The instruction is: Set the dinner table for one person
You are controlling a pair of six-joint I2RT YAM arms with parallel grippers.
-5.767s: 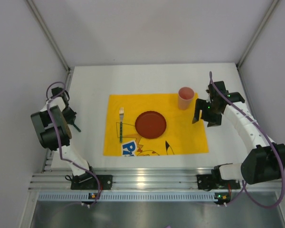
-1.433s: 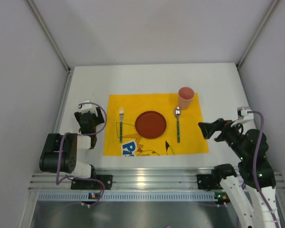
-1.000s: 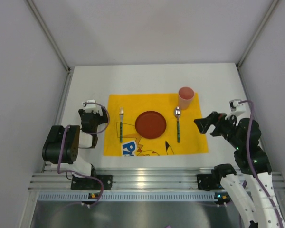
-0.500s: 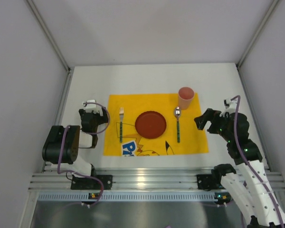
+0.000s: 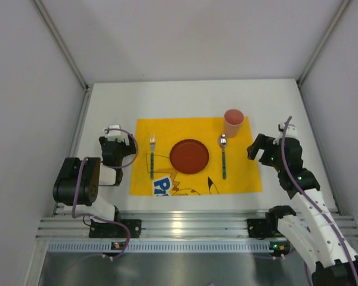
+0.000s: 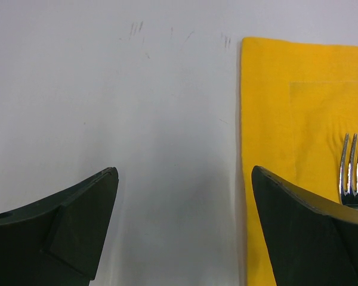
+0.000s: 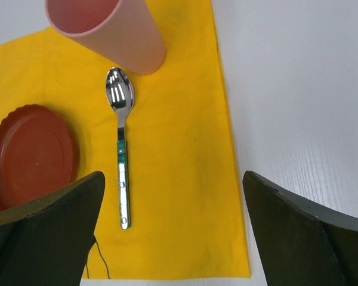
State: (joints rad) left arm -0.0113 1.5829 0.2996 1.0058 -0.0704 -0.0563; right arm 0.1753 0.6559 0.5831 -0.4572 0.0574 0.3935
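The dinner table [image 5: 185,98] is the wide white top that fills the middle of the top view. A silver rail [image 5: 185,223] runs along its near edge, where both arms are bolted. A yellow cloth [image 5: 241,170] lies flat on the table, near its centre. A dark red plate [image 5: 189,156] sits in the middle of the cloth. A fork [image 5: 152,156] lies just left of the plate and a spoon [image 5: 223,156] just right of it, both with green handles and with their heads toward the far side. A pink cup [image 5: 233,123] stands upright at the far right corner of the cloth, close to the bowl of the spoon.

The left gripper [image 6: 184,173] is over the bare white table just beside the left edge of the cloth. Its fingers [image 6: 71,226] stand wide apart with nothing between them, and the fork tines show at the right side of its wrist view. The right gripper [image 7: 173,176] is over the right edge of the cloth, near the spoon, with jaws also wide apart and empty
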